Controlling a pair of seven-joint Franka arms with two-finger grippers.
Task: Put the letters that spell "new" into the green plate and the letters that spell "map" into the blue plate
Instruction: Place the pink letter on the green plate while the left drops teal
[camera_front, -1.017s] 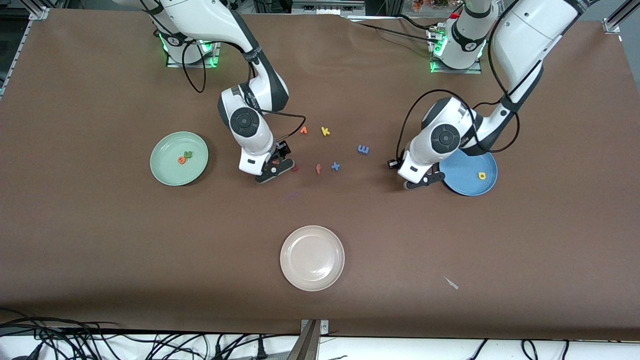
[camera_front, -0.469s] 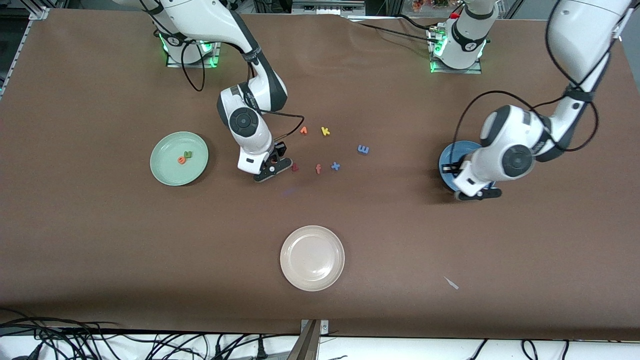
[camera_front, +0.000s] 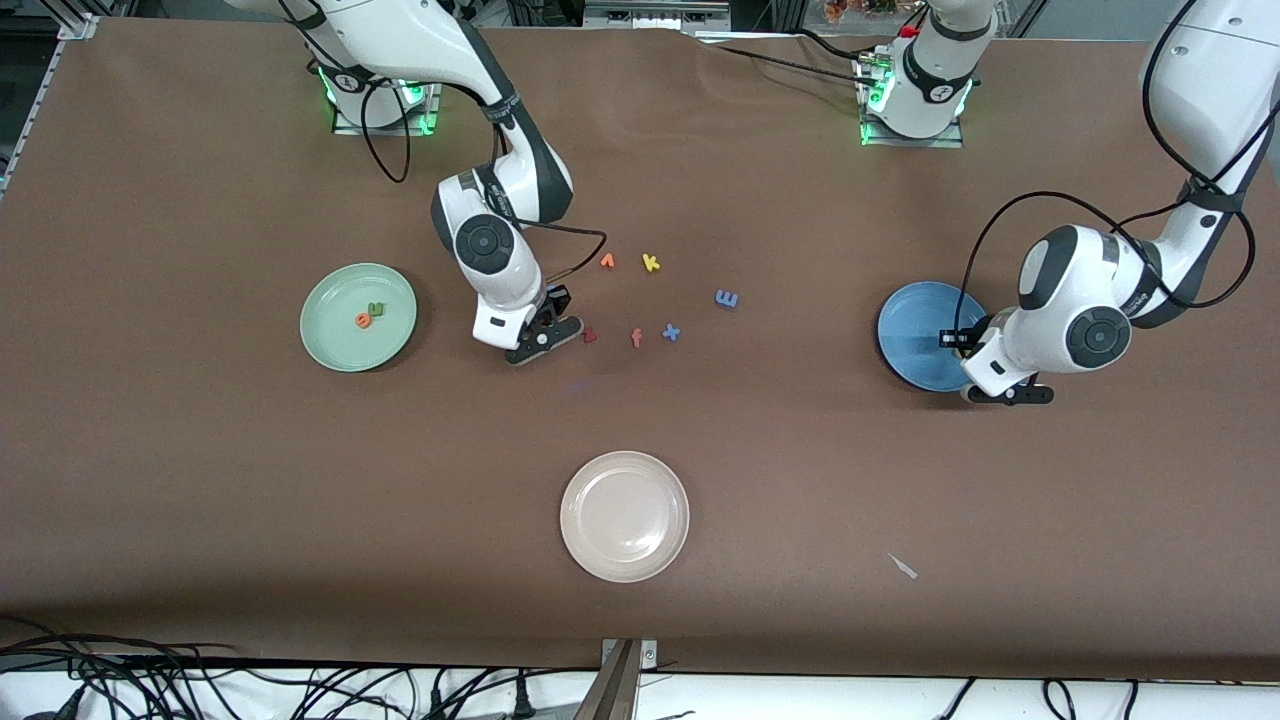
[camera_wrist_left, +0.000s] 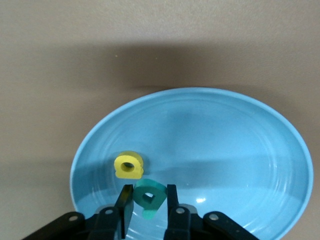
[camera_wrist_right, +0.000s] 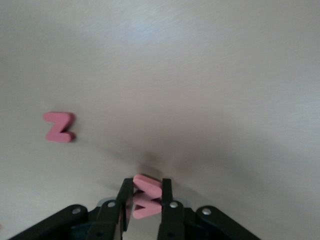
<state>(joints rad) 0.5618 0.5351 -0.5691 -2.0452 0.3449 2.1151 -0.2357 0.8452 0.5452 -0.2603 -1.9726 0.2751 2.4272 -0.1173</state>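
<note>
In the right wrist view, my right gripper (camera_wrist_right: 146, 192) is shut on the salmon w (camera_wrist_right: 146, 200), low over the table beside the dark red z (camera_wrist_right: 60, 126). The front view shows this gripper (camera_front: 545, 338) between the green plate (camera_front: 340, 345) and the loose letters. A green n (camera_front: 376, 309) and an orange e (camera_front: 363, 320) lie in the green plate. My left gripper (camera_wrist_left: 149, 192) is shut on the teal p (camera_wrist_left: 148, 196), just over the blue plate (camera_wrist_left: 225, 150). The yellow a (camera_wrist_left: 128, 166) lies in that plate. The periwinkle m (camera_front: 727, 298) lies on the table.
Loose letters lie mid-table: a yellow k (camera_front: 651, 263), an orange letter (camera_front: 607, 261), an orange f (camera_front: 636, 338), a blue x (camera_front: 671, 332) and the z (camera_front: 590, 335). A cream-white plate (camera_front: 624, 515) sits nearer the front camera. A small pale scrap (camera_front: 903, 566) lies near it.
My left arm has swung across the blue plate toward its own end of the table, carrying the teal p. My right gripper has shut on the w and barely moved.
</note>
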